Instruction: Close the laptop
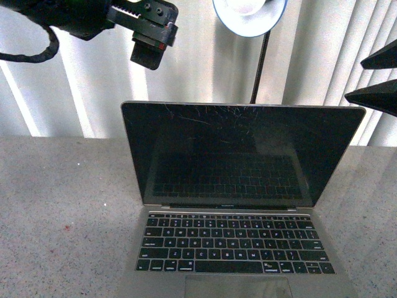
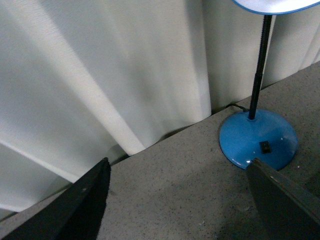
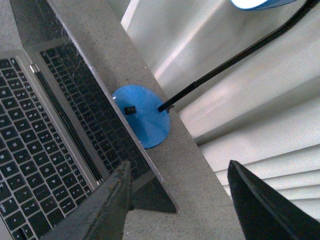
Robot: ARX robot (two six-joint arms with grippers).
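Laptop (image 1: 239, 161): likely stiff, hinged, easily scratched
Hold: push its top edge down
Left gripper (image 2: 180, 200): fingers apart
Right gripper (image 3: 177, 200): fingers apart

I find nothing I can read. The white legends on the laptop's (image 1: 239, 202) keys (image 1: 229, 245) are too blurred to make out, and so is the faint mark below its screen (image 1: 239, 152).
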